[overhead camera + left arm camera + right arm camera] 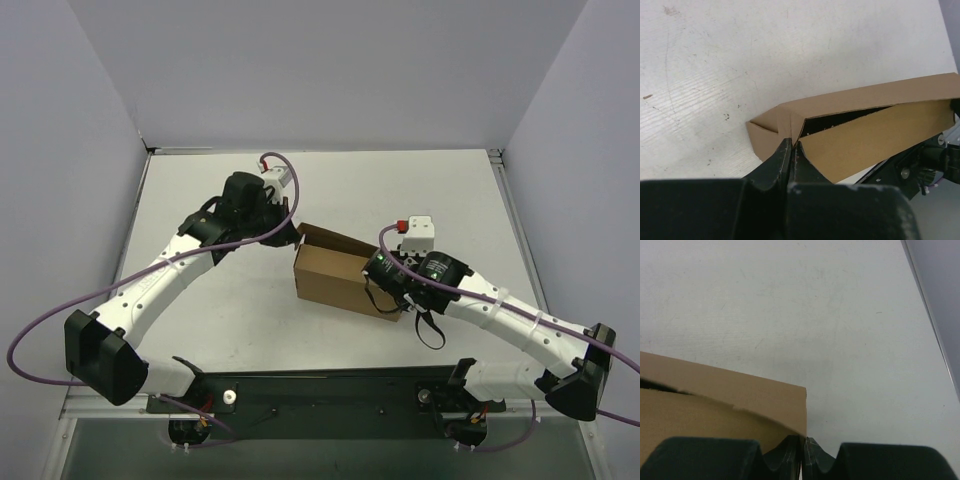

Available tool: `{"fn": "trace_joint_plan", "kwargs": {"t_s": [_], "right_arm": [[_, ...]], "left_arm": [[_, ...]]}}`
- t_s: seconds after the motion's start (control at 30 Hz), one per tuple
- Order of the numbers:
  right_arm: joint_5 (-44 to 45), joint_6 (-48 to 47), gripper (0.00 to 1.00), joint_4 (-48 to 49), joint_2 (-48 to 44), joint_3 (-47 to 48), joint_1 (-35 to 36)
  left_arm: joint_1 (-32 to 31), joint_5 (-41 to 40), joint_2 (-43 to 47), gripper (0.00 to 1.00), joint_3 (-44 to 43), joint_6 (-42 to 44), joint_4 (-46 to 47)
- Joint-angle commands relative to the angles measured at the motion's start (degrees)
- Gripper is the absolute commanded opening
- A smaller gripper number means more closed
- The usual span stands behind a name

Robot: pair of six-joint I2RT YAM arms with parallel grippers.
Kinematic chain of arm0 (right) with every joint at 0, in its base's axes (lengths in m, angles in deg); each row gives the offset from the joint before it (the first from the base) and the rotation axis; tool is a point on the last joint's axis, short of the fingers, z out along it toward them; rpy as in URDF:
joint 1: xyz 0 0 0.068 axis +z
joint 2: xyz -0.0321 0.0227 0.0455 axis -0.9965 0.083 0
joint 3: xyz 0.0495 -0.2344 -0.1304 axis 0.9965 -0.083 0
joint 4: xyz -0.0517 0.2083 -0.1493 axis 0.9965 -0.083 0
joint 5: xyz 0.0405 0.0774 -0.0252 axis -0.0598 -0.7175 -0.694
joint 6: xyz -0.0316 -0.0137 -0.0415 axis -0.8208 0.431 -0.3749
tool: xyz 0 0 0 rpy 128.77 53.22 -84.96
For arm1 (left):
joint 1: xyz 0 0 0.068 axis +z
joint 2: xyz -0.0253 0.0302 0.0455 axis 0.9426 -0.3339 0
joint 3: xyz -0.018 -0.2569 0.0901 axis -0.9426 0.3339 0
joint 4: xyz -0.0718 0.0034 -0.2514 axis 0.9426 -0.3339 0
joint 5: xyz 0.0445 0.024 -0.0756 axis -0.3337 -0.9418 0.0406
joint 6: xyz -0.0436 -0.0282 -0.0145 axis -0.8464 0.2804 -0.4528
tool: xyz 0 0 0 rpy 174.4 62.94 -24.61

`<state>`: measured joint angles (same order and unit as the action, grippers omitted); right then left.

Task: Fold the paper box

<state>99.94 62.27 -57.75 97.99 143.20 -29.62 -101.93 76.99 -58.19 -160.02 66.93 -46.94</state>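
Two grippers, one at each end of the box (pixel 335 280).

Farthest left, the left gripper (pixel 791 145): pinched fully shut, tips pressed together with no visible gap. Touching the box's left end, right beside a small folded flap (pixel 762 132) at the corner. Edge of the card clamped between the fingers; by the look of it, more a grasp than a push.

Next, the box itself: brown, sitting mid-table (pixel 230 330), partly formed and not yet closed along its length. Long axis laid left to right, slanting a little toward the near right in the top view, so pointing from one gripper straight to the other.

Farther right, the right gripper (pixel 803 440): closed as well, down to a hairline. Tips set against the box's right end, just at its upright corner edge. Cannot tell whether a thin edge of card is nipped there.

Neither arm nearer than the other, both already in contact. Probably calls next for pressing the long panels together along that axis, then tucking the ends. Some risk of shoving the box sideways unless braced from the opposite end.
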Motion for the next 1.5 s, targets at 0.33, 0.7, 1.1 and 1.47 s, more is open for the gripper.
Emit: {"fn": "trace_joint_plan", "kwargs": {"t_s": [0.33, 0.7, 1.1, 1.47], "right_arm": [[-9.7, -0.7, 0.43, -7.6, -0.3, 3.2, 1.0], [-8.8, -6.2, 0.74, -4.3, -6.4, 5.4, 3.4], [-14.9, -34.7, 0.76, 7.6, -4.7, 12.6, 9.0], [-19.5, -56.1, 0.78, 15.8, 11.2, 15.6, 12.0]], "left_arm": [[-1.1, -3.6, 0.4, 0.0, -4.6, 10.3, -5.0], [-1.3, -3.9, -0.5, 0.0, -6.4, 12.0, -6.0], [-3.4, -3.1, 1.3, 0.0, -4.6, 17.6, -3.1], [-3.8, -4.1, 2.1, 0.0, -3.6, 18.3, -2.9]]}}
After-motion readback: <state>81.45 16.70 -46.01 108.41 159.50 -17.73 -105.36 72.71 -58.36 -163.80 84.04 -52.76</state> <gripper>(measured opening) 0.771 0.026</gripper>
